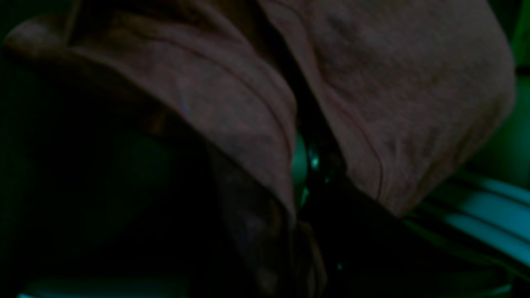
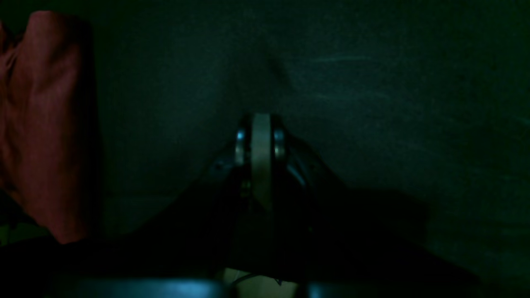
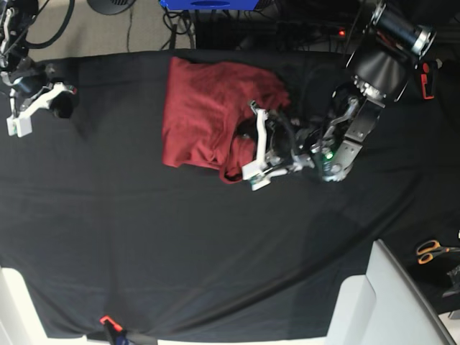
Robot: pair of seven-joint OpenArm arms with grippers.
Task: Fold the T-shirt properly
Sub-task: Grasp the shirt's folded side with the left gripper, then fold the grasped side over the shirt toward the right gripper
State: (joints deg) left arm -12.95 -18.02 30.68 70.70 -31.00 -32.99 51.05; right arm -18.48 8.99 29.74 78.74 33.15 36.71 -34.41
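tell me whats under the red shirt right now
The T-shirt lies bunched on the black table cloth, which shows all around it. The left gripper is at its right edge, fabric draped over it. Anything else beneath is covered.

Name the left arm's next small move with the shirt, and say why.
Probably carry the pinched edge further across the shirt and lay it flat: the left gripper has red cloth bunched between its fingers at the right edge, and that side lies crumpled.

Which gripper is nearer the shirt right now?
Left. The left gripper is at the shirt's edge, with red fabric bunched between its fingers. The right gripper is shut and sits apart over the black cloth, holding nothing.
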